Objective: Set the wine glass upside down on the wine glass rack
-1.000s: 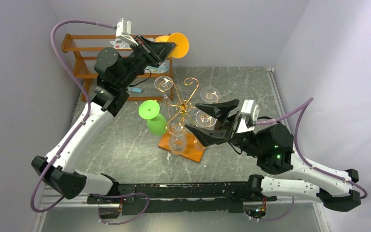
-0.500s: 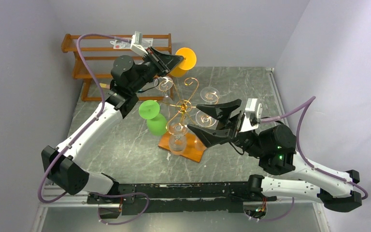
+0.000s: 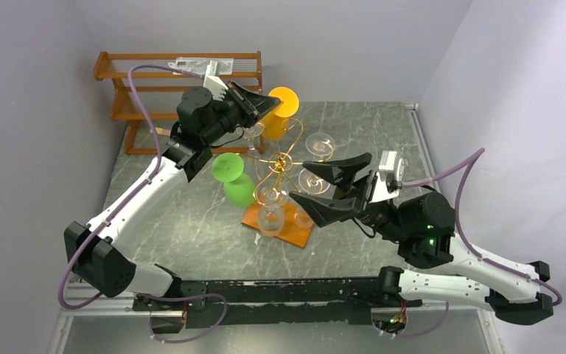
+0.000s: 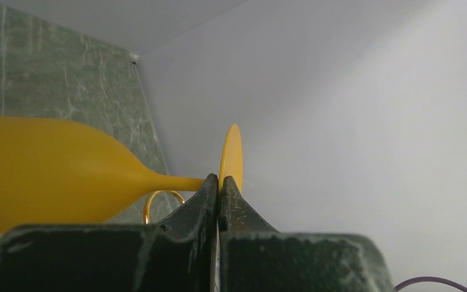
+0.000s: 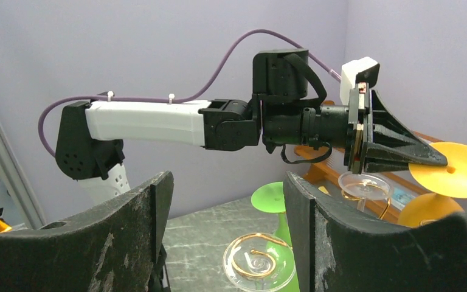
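Note:
The gold wire wine glass rack (image 3: 281, 160) stands on its orange-brown base (image 3: 292, 229) mid-table. Several clear glasses hang on it upside down, one foot (image 5: 258, 264) in a scroll. My left gripper (image 3: 267, 102) is shut on the foot (image 4: 231, 155) of an orange wine glass (image 3: 275, 124), held tilted above the rack's far side, its bowl (image 4: 48, 173) by a gold curl (image 4: 161, 201). It also shows in the right wrist view (image 5: 456, 170). My right gripper (image 3: 314, 184) is open and empty at the rack's right side; its fingers (image 5: 316, 231) flank that clear foot.
A green glass (image 3: 230, 177) stands inverted at the rack's left; whether it hangs or rests on the table I cannot tell. A brown slatted wooden shelf (image 3: 140, 74) stands at the back left. Grey walls close in the back and both sides.
My left arm has carried the orange glass rightward and down from the shelf to just over the rack's far arms. My right gripper has shifted slightly and stays open.

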Action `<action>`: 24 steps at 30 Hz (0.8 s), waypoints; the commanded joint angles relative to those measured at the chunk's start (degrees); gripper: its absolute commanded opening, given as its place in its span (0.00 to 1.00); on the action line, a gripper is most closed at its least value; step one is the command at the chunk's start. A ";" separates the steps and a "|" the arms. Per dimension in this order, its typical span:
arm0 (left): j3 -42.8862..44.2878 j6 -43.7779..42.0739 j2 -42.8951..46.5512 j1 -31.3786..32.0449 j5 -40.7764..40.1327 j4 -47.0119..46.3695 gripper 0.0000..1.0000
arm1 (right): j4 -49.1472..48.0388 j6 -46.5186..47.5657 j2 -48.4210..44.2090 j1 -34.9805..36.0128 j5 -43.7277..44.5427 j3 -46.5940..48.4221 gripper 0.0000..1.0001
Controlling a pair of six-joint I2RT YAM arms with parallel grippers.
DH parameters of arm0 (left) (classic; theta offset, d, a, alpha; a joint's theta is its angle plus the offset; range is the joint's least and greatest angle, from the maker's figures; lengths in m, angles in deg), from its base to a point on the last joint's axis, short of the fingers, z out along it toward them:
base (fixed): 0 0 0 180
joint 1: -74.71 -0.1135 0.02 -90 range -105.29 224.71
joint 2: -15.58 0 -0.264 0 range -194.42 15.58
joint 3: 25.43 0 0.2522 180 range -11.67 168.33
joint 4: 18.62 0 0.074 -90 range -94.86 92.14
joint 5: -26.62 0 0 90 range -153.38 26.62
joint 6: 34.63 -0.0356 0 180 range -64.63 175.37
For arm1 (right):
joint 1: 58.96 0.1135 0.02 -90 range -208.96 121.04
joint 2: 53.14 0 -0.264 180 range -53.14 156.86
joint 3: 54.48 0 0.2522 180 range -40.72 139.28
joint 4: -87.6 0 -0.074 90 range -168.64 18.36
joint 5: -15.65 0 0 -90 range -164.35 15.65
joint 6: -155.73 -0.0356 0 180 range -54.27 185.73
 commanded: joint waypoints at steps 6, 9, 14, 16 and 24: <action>-3.77 7.00 2.38 0.43 1.17 -1.58 0.05 | 0.88 -0.56 -1.77 0.06 1.01 -1.22 0.70; -3.54 7.32 2.89 0.46 0.43 -0.87 0.05 | 1.02 -0.50 -1.73 0.08 1.14 -1.20 0.70; -2.63 6.41 4.21 0.44 -2.01 3.36 0.05 | 1.14 0.46 -1.10 0.06 1.68 -0.90 0.70; -2.21 5.75 4.84 0.40 -2.60 5.32 0.05 | 0.96 0.57 -0.81 0.12 1.92 -1.05 0.70; -1.89 5.04 5.52 0.42 -0.83 9.33 0.05 | -0.60 0.22 -0.28 0.06 1.54 -1.90 0.70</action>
